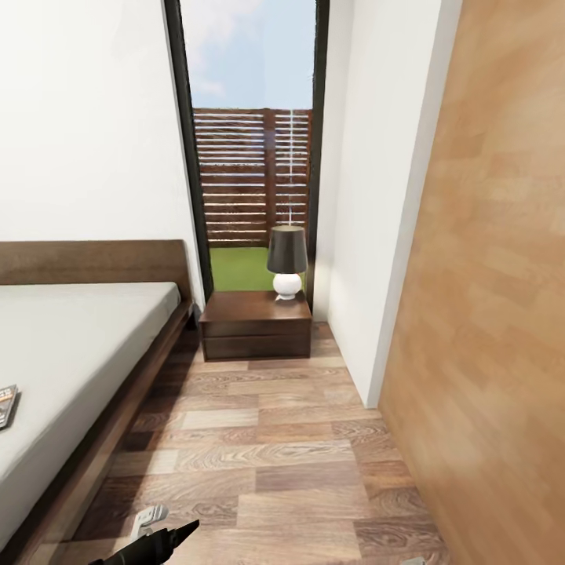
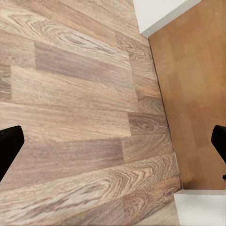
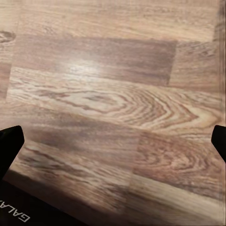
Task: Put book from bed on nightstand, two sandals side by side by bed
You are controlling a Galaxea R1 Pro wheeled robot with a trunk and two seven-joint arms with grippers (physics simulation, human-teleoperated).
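The bed [image 1: 71, 345] has a plain light-grey mattress and a dark brown frame. The nightstand [image 1: 256, 323] is glossy dark brown; its lamp [image 1: 287, 263] has a dark shade over a white round base. The floor [image 1: 267, 455] shows mixed brown wood-grain planks. The walls [image 1: 86, 118] are white, the side panel [image 1: 494, 275] orange-tan wood. Outside, a slatted brown fence [image 1: 251, 176] stands over green grass.
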